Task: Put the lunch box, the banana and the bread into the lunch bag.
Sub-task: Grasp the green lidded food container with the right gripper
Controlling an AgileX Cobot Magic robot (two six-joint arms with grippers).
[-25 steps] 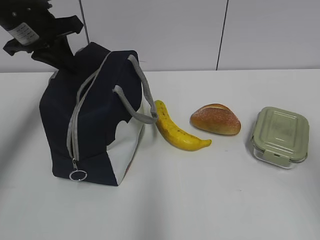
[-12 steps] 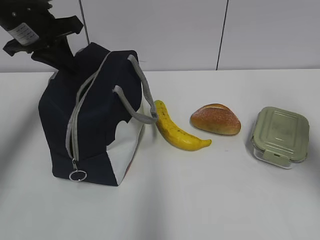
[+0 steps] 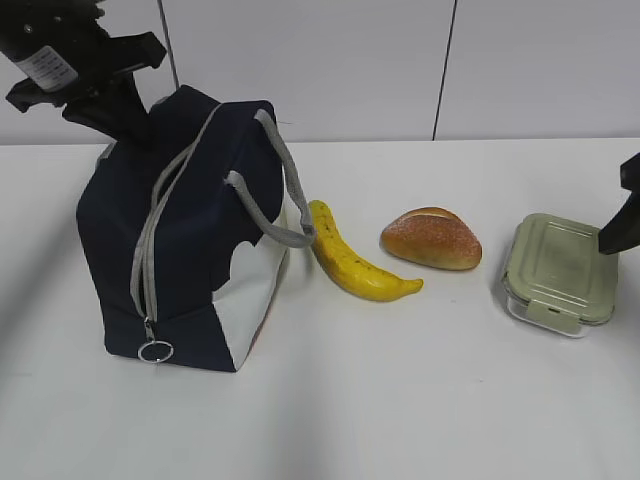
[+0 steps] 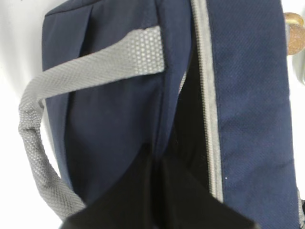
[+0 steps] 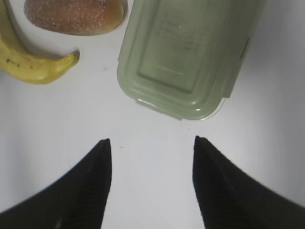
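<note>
The box (image 5: pixel 190 57), its sage lid on, lies on the white table (image 5: pixel 57 124) just beyond the gripper (image 5: pixel 151 142), whose dark fingers (image 5: pixel 90 181) stand apart with bare table between them. Left of the box lie the bread (image 5: pixel 76 16) and, below it, the banana (image 5: pixel 33 64) tip.

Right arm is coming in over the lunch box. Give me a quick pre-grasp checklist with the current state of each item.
1. Right pincer open, holding nothing: ok.
2. Lunch box lid on, flat on the table: ok.
3. Box sits apart from the bread and banana: ok.
4. Left pincer shut on the lunch bag fabric by the zipper: ok.
5. Bag mouth wide enough for the box: cannot tell.
</note>
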